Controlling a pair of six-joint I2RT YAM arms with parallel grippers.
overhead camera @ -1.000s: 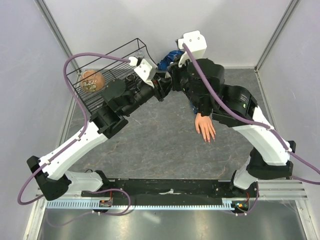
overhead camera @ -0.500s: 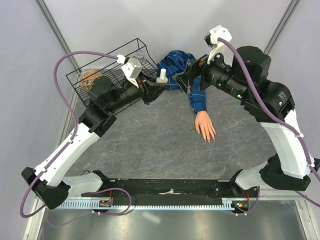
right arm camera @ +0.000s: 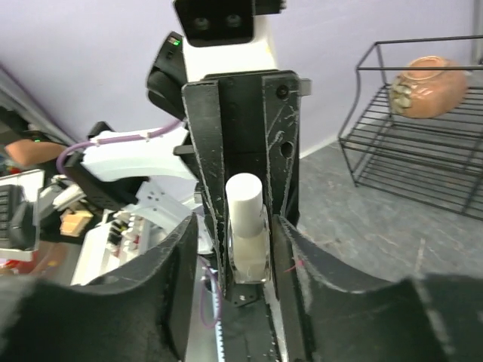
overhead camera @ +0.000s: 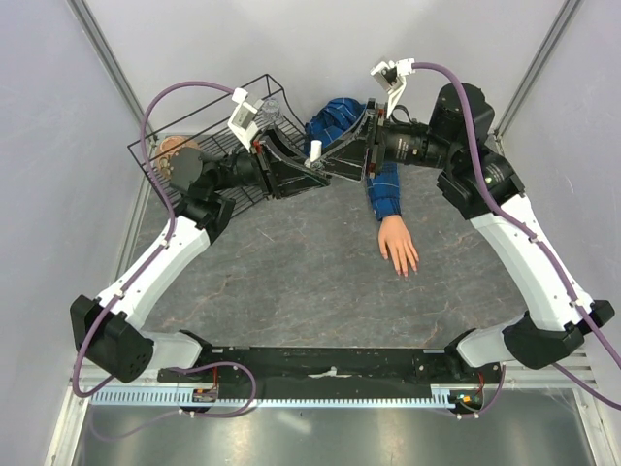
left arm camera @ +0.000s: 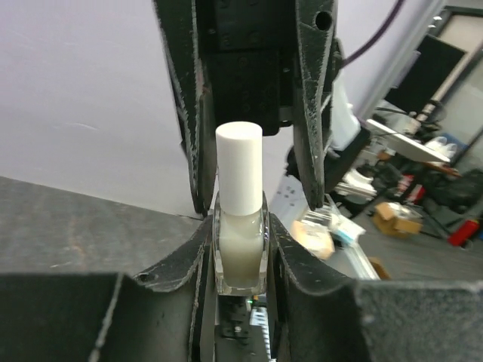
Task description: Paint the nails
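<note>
Right end effector (right arm camera: 235, 226) moved in, apart around cylindrical cap (left arm camera: 239, 170), left end effector (left arm camera: 241, 226) clamping clear bottle (left arm camera: 241, 264)

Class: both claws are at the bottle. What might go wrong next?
The right claw straddles the white cap with gaps either side; closing off-centre might tilt the bottle in the left claw. The bottle is held in the air near the plaid sleeve; a slip might drop it there.

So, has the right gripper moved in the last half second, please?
Yes: the right gripper swung left toward the wire basket, straddling the nail polish bottle's cap.
</note>
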